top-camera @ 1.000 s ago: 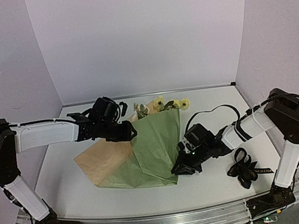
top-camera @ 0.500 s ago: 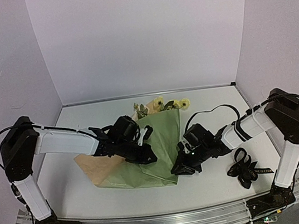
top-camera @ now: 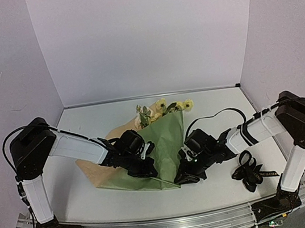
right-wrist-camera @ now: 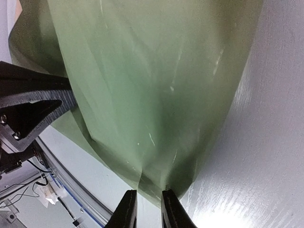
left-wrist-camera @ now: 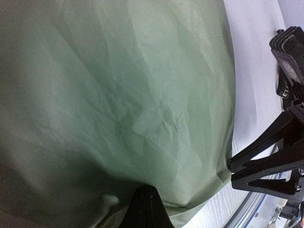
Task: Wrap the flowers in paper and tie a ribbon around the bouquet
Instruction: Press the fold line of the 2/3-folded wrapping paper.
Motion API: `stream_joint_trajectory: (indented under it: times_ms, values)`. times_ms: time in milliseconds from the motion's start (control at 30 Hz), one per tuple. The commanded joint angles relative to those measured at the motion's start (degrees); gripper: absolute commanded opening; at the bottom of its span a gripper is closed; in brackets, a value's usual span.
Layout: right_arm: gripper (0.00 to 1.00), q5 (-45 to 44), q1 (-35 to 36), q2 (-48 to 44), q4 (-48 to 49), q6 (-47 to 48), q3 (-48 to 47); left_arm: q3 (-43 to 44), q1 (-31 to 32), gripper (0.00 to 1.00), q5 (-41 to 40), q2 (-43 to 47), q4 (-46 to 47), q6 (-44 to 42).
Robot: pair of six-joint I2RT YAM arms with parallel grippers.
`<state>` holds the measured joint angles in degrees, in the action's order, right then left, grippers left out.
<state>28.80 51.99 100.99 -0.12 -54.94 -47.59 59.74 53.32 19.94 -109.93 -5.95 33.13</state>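
**Both hands at the near tip of the paper sleeve**

Nearest, on the right, the ribbon (top-camera: 252, 172) lay in a loose heap on the table (top-camera: 213, 100), well apart from the paper (top-camera: 162, 141). Left of it the right hand (top-camera: 183, 178) was set narrow, its fingers (right-wrist-camera: 127, 209) on either side of the paper's bottom corner but not pinching it. The left hand (top-camera: 149, 170) was fully closed. Its tip pressed on the olive face just left of that corner, and I could not tell whether it caught a fold. The two hands sat near each other without touching. Beyond them the paper widened like a cone, with its tan face showing at the left. Farthest back, the flowers (top-camera: 162, 109) poked past its wide rim.
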Motion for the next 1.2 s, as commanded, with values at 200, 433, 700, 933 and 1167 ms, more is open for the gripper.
stream_joint_trajectory:
  times_ms: [200,433,700,933,1167]
  values:
    - [0.20,-1.97,2.33,0.78,-0.32,-1.72,1.79,-0.08,-0.06,0.00,-0.92,-0.73,0.17,0.25]
    - [0.21,-2.20,1.99,-5.01,-0.92,-1.59,0.91,0.73,-0.06,0.00,-2.00,0.20,-1.28,-1.59]
    - [0.23,-1.12,1.04,-4.74,-7.78,2.56,-7.75,1.21,-0.06,0.05,-4.57,5.96,-3.17,-2.56]
    - [0.18,1.73,1.03,4.36,-8.08,3.81,-17.97,-1.89,-0.10,0.09,-5.95,11.99,-3.12,0.52]
    - [0.14,3.69,1.29,9.05,-7.72,3.46,-20.17,-8.85,-0.16,0.11,-8.66,20.32,-6.40,7.99]
